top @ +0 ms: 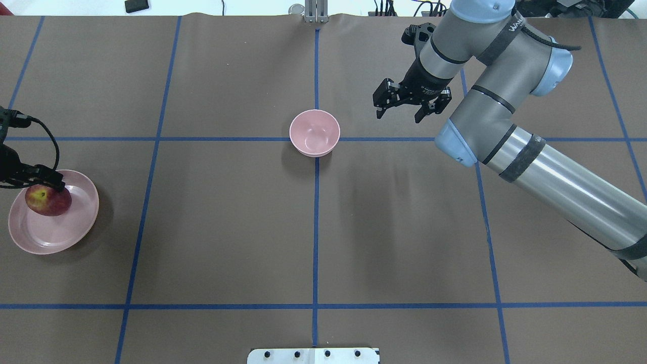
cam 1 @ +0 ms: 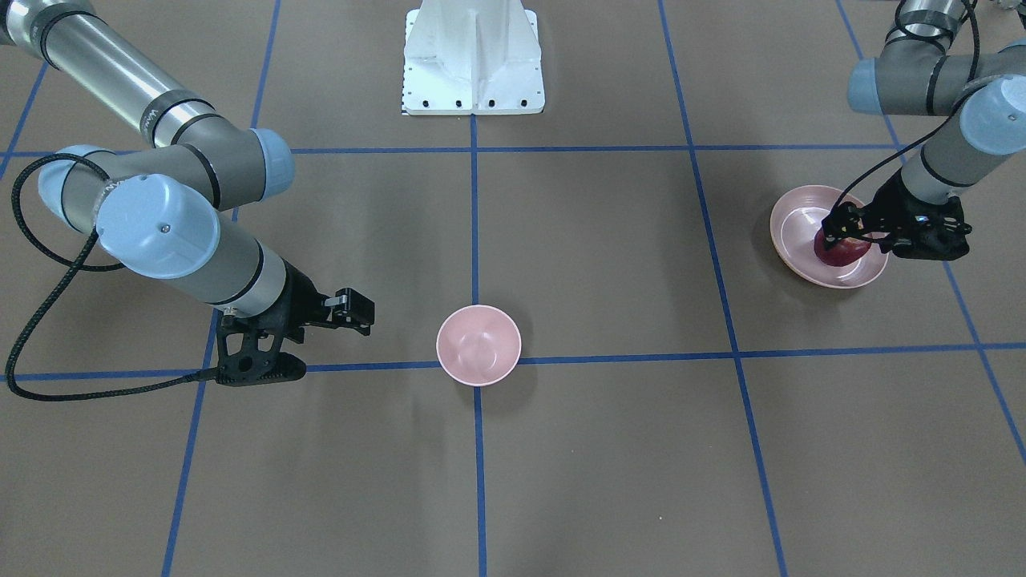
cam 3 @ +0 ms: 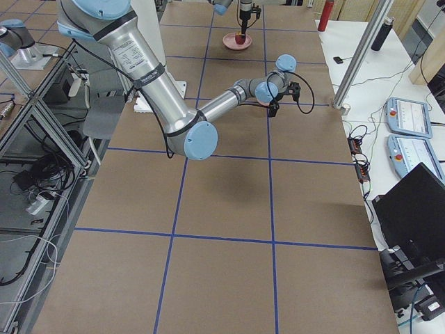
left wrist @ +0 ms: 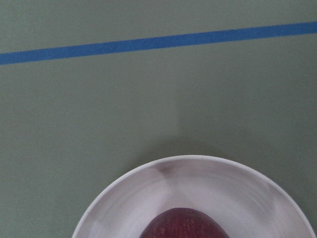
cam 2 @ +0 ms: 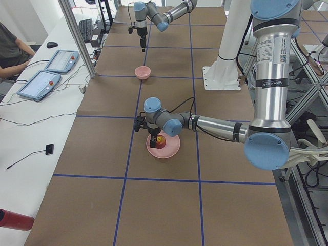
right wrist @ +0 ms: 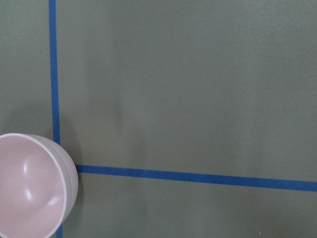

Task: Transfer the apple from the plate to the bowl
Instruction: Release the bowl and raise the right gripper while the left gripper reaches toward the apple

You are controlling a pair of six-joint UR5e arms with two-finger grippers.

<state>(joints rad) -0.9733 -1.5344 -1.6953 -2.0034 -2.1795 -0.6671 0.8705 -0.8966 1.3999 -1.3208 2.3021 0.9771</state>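
Apple (left wrist: 184, 224), dark red, crowds the bottom edge of my left wrist view, sitting on the pale pink plate (left wrist: 237, 183). Overhead: its yellow-green patch faces up, and it lies toward the far side of the plate rather than at the centre. Plate rests flat on the brown desk (top: 227, 227), at the far left end of my reach. Left tool (cam 1: 843, 232) is down over the apple, black fingers at its top and sides. Cannot tell whether they pinch the fruit or only flank it; the wrist camera shows no fingers. Apple looks seated on the plate, not lifted. Bowl (top: 314, 132), small and deep, pale pink, stands upright at mid-desk on the crossing of two blue tape lines (top: 202, 138), well apart from the plate. Right tool (top: 399, 116) hangs above the desk on my right side of the bowl, near it but clear of it, fingers spread wide and gripping nothing. Right wrist view catches the bowl in its lower left corner beside the tape crossing.
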